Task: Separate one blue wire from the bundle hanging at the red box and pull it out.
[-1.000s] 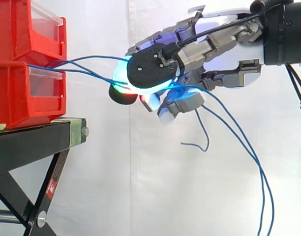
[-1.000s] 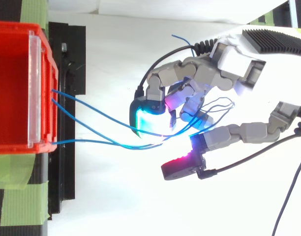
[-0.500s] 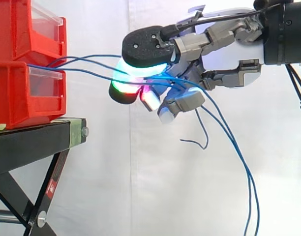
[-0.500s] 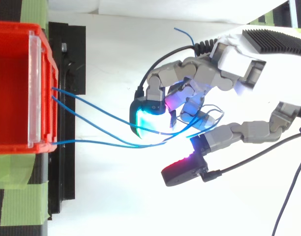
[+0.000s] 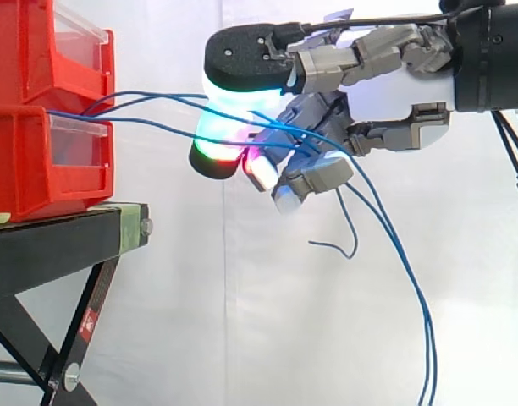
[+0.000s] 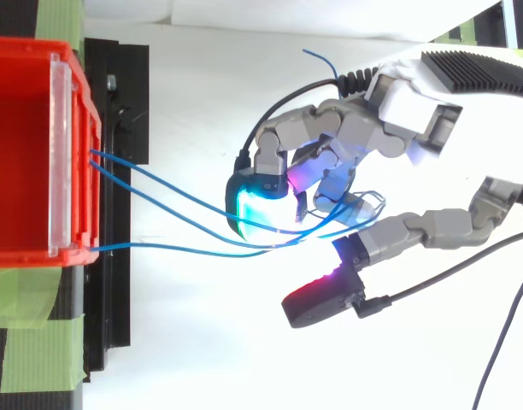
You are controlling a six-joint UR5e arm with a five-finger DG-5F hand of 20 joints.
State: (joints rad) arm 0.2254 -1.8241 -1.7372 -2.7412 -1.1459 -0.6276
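— Where are we finding the blue wires (image 5: pixel 157 96)?

— We are seeing three of them (image 6: pixel 159 246) coming out at the front of the red bins (image 5: pixel 39 161), which are sitting stacked on the black stand (image 5: pixel 47 245). From there they are running through open air in front of the white curtain (image 5: pixel 200 296) and into the hand (image 5: pixel 386 93).

— And what are we making of the hand (image 6: pixel 390 128) itself?

— We are finding its fingers curled, with the wires threading in among them, so it is gripping the bundle rather than one strand alone. One broad pad (image 5: pixel 246 55) is sitting above the wires, glowing green and white underneath. In the top view another finger is reaching out to the side, well apart from the rest, its tip glowing red.

— Where are the wires going past the hand?

— We are watching them dropping in long curves toward the bottom of the side view. A short loose end (image 5: pixel 348 233) is curling just below the fingers.
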